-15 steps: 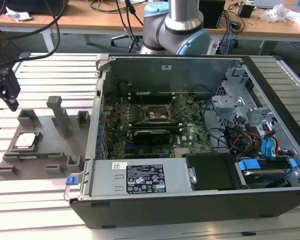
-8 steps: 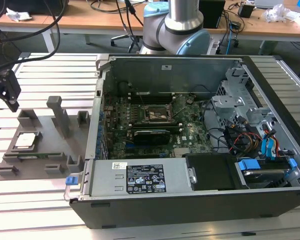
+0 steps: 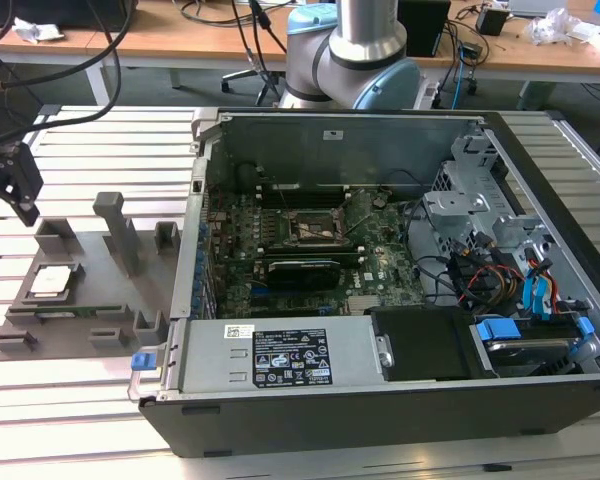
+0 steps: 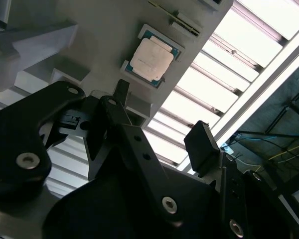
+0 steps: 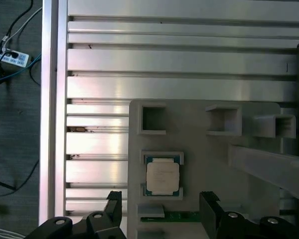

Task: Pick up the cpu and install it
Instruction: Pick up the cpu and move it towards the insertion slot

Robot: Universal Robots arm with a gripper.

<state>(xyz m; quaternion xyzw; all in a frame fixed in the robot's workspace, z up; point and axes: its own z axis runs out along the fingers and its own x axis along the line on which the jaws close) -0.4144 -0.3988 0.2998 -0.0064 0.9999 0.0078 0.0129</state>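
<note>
Pickup stage, I reckoned: my pincer (image 5: 161, 197) hung spread and empty above the cpu (image 5: 162, 178), which sat in its tray (image 5: 199, 159) pocket beside the case (image 3: 330, 135). A clean grab wanted fingers (image 5: 113, 205) straddling it squarely.

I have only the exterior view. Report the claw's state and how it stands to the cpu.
Observer: In the first wrist view the claw is open, with nothing between its fingers.
Operator: Now give me the cpu's seating.
Observer: The cpu lies flat, metal top up, in a square recess of the grey holder.
Operator: Check the alignment.
Observer: In the first wrist view the cpu sits about midway between the lines of the two fingers, and neither finger touches it.
</note>
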